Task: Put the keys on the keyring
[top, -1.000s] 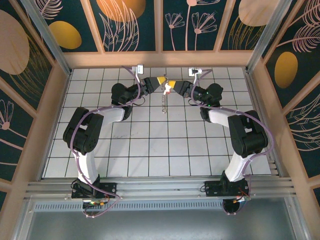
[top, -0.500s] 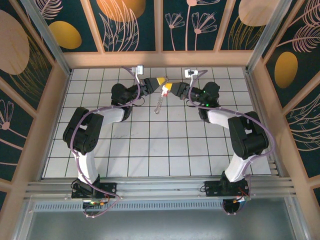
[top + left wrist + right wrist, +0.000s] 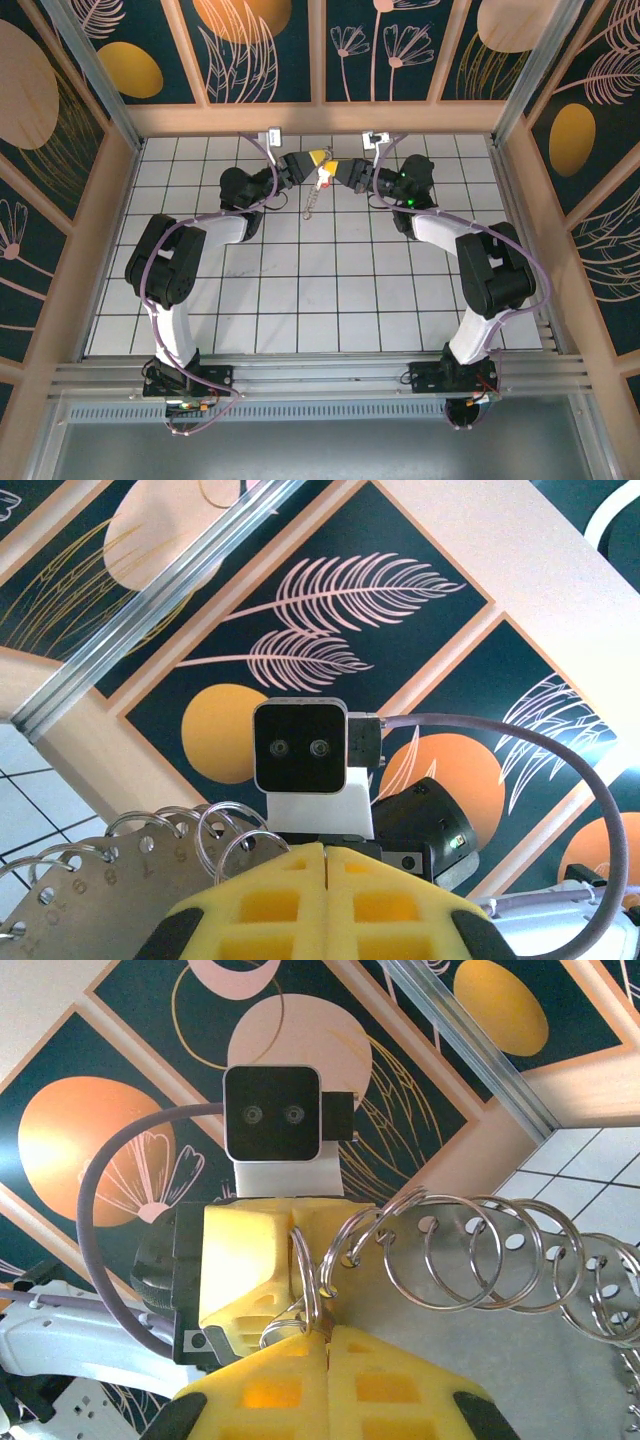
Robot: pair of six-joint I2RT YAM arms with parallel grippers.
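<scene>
We clamp the keyring [image 3: 312, 204] in our right hand [image 3: 325, 1334], left hand [image 3: 325, 850] clenched beside it; tugging apart could drop it.

white tiled table [image 3: 350, 290] with dark grid lines.

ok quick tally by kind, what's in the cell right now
arms: 2 (left, right)
wrist cameras: 2 (left, right)
ring strip: 1
total: 5
</scene>
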